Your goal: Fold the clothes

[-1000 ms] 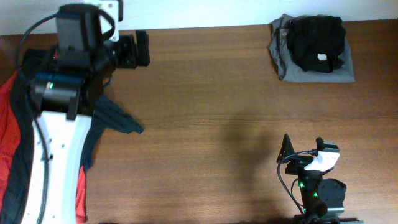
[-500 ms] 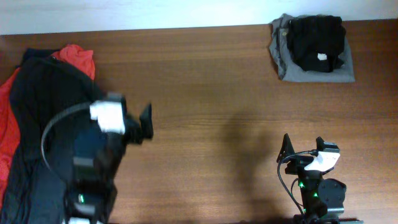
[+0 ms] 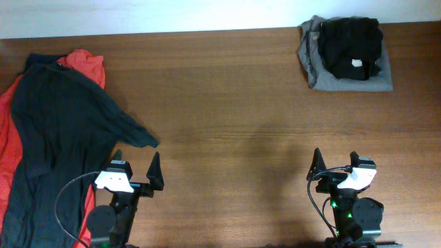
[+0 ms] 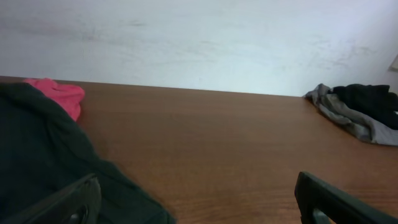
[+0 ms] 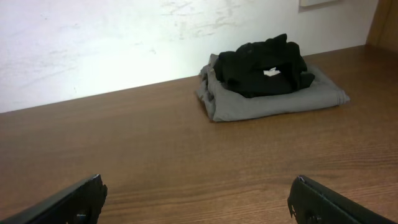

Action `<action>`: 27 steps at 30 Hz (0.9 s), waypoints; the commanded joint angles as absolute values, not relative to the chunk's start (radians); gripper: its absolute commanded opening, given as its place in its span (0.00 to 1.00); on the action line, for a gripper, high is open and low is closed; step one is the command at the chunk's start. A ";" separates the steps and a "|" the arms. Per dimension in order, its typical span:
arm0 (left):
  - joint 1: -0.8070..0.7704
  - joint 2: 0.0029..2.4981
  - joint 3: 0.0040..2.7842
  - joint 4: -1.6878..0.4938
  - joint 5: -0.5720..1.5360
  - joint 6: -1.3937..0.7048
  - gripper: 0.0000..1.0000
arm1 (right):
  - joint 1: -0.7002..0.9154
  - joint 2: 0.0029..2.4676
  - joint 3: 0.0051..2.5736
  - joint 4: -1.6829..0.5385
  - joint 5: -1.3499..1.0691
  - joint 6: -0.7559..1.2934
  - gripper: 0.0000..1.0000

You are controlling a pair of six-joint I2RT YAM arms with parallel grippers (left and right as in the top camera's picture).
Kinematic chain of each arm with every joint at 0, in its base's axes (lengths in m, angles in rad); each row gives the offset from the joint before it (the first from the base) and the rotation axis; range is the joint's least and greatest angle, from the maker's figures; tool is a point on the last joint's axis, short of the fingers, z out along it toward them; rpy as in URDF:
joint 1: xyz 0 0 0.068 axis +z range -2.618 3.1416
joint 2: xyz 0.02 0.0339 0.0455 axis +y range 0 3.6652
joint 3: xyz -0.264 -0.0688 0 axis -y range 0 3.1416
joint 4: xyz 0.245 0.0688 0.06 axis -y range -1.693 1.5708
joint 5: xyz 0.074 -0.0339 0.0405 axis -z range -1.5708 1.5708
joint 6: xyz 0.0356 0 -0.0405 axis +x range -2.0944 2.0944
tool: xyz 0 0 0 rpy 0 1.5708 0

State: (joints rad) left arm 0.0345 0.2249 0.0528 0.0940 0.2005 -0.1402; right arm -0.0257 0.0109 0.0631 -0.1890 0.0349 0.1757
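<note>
A dark shirt (image 3: pixel 58 131) lies spread over a red garment (image 3: pixel 86 65) at the table's left side; both show in the left wrist view, the dark shirt (image 4: pixel 37 149) and the red garment (image 4: pixel 59 96). A folded stack, a black garment (image 3: pixel 351 47) on a grey one (image 3: pixel 317 69), sits at the far right; it also shows in the right wrist view (image 5: pixel 264 81). My left gripper (image 3: pixel 136 167) is open and empty at the front left, its left finger over the dark shirt's edge. My right gripper (image 3: pixel 335 160) is open and empty at the front right.
The brown wooden table (image 3: pixel 227 117) runs up to a white wall (image 5: pixel 124 37) at the back. The folded stack also shows far right in the left wrist view (image 4: pixel 360 109).
My left arm has pulled back from over the clothes at the far left down to the front edge, uncovering the dark shirt and red garment. The right arm has not moved.
</note>
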 commanded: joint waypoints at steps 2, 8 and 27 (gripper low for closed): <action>0.040 0.157 0.009 0.046 0.190 -0.164 0.99 | -0.033 0.003 0.055 -0.190 0.030 0.165 0.99; 0.040 0.109 0.009 -0.074 0.129 -0.163 0.99 | -0.033 0.003 0.055 -0.190 0.030 0.165 0.99; 0.040 0.006 0.009 -0.069 0.123 -0.156 0.99 | -0.033 0.003 0.055 -0.190 0.030 0.165 0.99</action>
State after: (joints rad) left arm 0.0345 0.0154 0.0158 -0.0677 0.1375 -0.1551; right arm -0.0257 0.0109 0.0631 -0.1894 0.0345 0.1753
